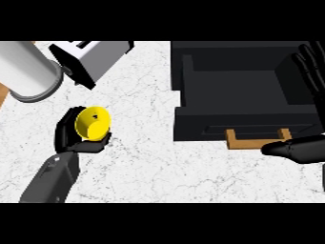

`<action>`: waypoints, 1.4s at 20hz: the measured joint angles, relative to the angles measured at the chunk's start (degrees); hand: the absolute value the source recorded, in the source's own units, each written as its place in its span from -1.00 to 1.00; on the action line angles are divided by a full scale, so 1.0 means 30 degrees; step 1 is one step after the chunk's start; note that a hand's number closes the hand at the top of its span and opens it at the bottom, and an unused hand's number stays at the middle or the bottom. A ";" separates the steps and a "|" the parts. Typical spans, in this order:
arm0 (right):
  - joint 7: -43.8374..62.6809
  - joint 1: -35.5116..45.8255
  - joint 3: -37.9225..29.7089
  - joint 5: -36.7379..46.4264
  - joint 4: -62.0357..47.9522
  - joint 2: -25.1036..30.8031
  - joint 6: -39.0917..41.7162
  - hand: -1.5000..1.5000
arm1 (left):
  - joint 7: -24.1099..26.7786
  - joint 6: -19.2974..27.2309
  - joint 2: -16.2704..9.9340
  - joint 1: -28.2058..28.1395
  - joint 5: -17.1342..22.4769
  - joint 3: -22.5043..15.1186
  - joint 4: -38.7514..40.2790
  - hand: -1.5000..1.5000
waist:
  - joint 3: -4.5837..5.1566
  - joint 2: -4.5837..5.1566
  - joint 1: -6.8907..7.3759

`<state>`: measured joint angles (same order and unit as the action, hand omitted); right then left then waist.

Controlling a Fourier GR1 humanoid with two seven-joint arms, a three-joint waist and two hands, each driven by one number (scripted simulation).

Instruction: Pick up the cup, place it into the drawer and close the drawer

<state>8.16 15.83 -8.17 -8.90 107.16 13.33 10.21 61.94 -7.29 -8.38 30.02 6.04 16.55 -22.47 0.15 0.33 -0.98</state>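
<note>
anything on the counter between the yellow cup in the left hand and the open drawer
No. In the head view, only bare white marbled counter lies between the yellow cup, held by the left hand, and the open dark drawer.

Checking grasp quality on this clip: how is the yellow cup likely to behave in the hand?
The yellow cup looks rigid and small, probably light. It lies tilted in the left hand, opening showing; its round wall could roll if set down sideways. Its smooth surface may be slippery.
</note>
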 measured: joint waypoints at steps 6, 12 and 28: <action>-0.0217 0.0008 0.0119 0.0429 -0.0461 -0.0075 -0.0063 -1.00 | -0.1814 -0.0082 0.0891 0.1877 -0.0095 -0.1006 -0.2647 1.00 | -0.0051 -0.0169 0.0366; -0.0292 -0.0399 0.0110 0.0620 -0.0204 -0.0126 -0.0093 -1.00 | -0.5339 0.0579 0.1946 0.3408 -0.0208 -0.2371 -0.6364 1.00 | -0.0066 -0.0243 0.0459; -0.1144 0.0068 -0.0211 0.0735 -0.1030 -0.0079 0.0079 -1.00 | -1.4458 0.7153 0.2771 1.1849 0.1120 -0.6040 -0.6462 1.00 | -0.0067 -0.0018 -0.0266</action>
<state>4.73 16.03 -8.81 -6.70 104.07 13.09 10.44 18.57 14.17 -0.06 65.57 9.40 -1.57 -41.85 -0.05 0.28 -1.78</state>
